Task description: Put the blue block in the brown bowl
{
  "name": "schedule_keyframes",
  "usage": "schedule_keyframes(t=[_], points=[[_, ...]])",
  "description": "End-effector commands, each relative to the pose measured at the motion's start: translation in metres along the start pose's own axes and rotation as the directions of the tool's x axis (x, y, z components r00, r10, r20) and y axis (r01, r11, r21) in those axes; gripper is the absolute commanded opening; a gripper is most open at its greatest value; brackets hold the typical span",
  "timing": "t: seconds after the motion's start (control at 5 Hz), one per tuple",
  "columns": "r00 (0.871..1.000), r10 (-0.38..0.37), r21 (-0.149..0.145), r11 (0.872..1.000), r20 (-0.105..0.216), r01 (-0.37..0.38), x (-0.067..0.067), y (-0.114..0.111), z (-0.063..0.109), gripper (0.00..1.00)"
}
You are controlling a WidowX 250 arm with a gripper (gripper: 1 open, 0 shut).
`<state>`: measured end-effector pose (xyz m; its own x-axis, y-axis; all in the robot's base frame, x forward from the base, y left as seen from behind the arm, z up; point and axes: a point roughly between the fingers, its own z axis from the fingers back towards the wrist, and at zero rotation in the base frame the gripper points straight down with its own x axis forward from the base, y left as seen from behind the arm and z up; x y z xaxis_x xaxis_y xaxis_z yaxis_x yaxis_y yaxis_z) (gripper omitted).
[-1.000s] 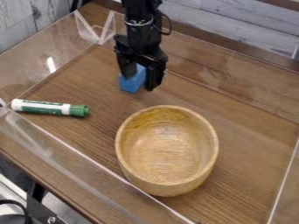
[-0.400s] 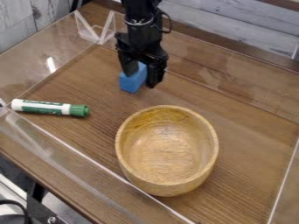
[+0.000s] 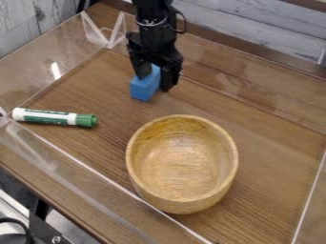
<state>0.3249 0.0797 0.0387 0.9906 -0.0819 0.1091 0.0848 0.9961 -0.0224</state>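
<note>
gripper [image 3: 152, 76] stands low over the table, pointing straight down, its jaws spread and set to either side of the blue block [image 3: 144, 87]. we find little difference between this moment and the two earlier views: the tool has risen a little, the jaws have not narrowed, and the block sits on the same patch of wood. the only thing to report as changed is the tool's height, so we read this as a slight rise from the bottom of the descent, before the squeeze.

state of tool: released. the fingers bracket the block but we see no clamp on it; whether a finger already touches a face of the block we cannot tell from this view.

location of task item: the block rests on the wooden table [image 3: 242, 91], in the far-centre part of the scene, partly hidden by the dark fingers. the brown bowl [image 3: 182, 162] sits nearer and to the right, well apart from the block, upright and empty. a green-and-white marker [image 3: 55, 118] lies at the near left, clear of both.

assessment: we judge the task to be early, with approach complete and grasp, lift, carry and release all outstanding. we judge the next step to be closing the jaws; an off-centre grip could turn or tip the block.
</note>
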Motion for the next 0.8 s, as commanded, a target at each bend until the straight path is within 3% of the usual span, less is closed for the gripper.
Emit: schedule_keyframes(t=[0.0,0.4,0.6], points=[[1.000,0.011,-0.012,1.000,-0.022,-0.011,-0.005,0.009,-0.018,1.00],[1.000,0.017,-0.018,1.000,-0.019,-0.018,-0.002,0.017,-0.035,1.00],[1.000,0.015,-0.019,1.000,-0.014,-0.016,0.000,0.015,-0.025,0.00]])
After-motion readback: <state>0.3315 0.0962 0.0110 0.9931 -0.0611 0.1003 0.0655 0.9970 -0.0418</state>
